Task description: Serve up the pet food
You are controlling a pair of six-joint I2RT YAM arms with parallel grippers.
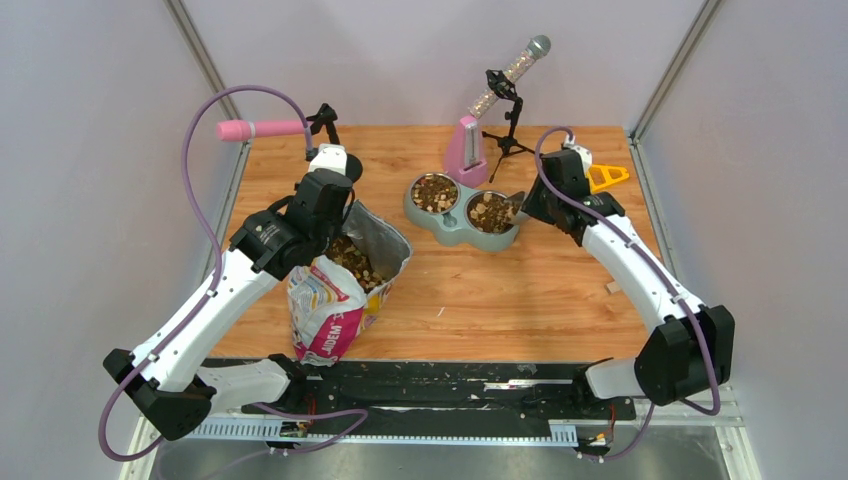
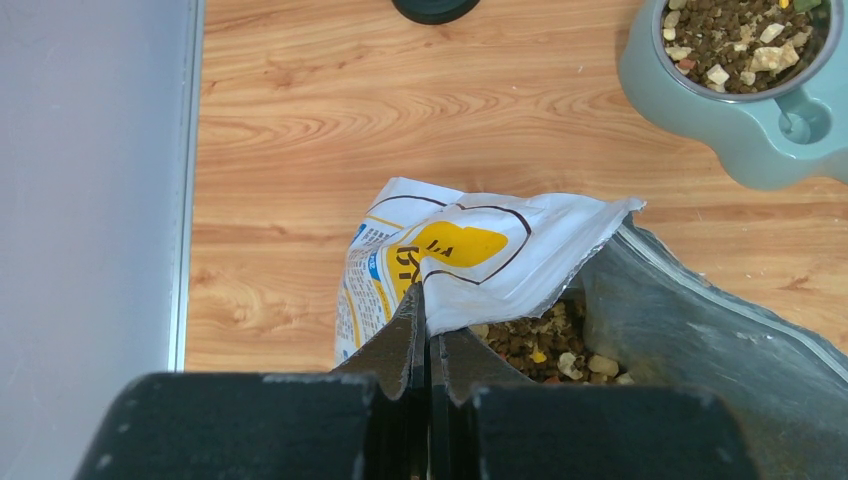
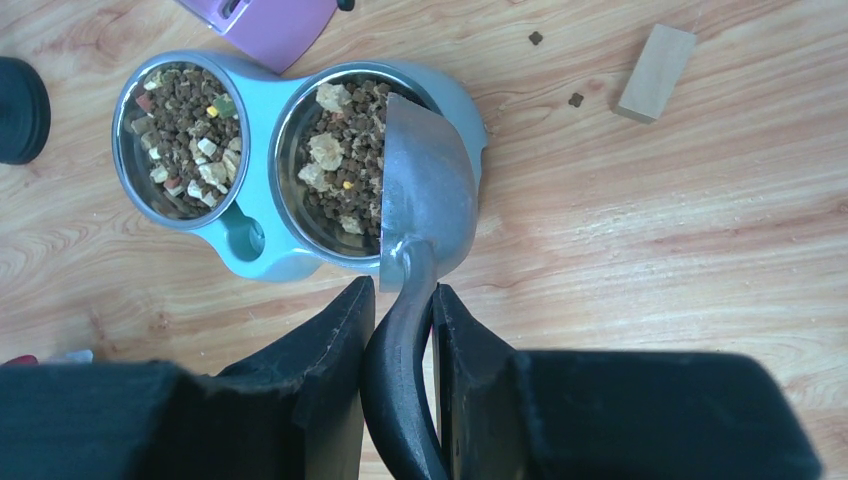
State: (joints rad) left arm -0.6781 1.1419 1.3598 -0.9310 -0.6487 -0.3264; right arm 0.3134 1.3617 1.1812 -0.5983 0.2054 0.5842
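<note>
room: plain pale walls close in the back and both sides, with metal posts in the back corners.
counter [image 1: 540, 290]: a wood-grain board; a black rail carrying the two arm bases runs along its near edge.
pink microphone [image 1: 262, 129]: far left corner, lying level in a small black stand and poking out past the counter's edge.
left fingers [image 2: 428, 325]: clenched tight on the upper rim of the bag [image 1: 335, 305], with a fold of printed foil pinched between them.
bag: white, pink and yellow print, standing at the left front of the counter, mouth open and silver lining showing.
pet food [image 2: 545, 345]: brown kibble with paler chunks; some lies inside the bag, and more fills the left bowl [image 1: 435, 192] and the right bowl [image 1: 490, 211] of the feeder [image 1: 450, 232].
feeder: teal, double, at the middle back of the counter, close to the bag.
scoop [image 3: 425, 190]: grey metal, tipped on its side over the right bowl's outer rim, rounded back toward the wrist camera; whether it touches the food cannot be told.
right fingers [image 3: 402, 292]: partly closed, grasping the scoop's dark handle, one finger on either side.
purple wedge [image 1: 466, 152]: upright just behind the feeder.
silver-headed microphone [image 1: 515, 68]: slanted on a black tripod behind the wedge.
yellow piece [image 1: 607, 177]: right back, beside the right wrist.
wooden block [image 3: 655, 72]: small, lying flat on the right of the counter, with loose kibble bits [image 3: 576, 99] near it.
</note>
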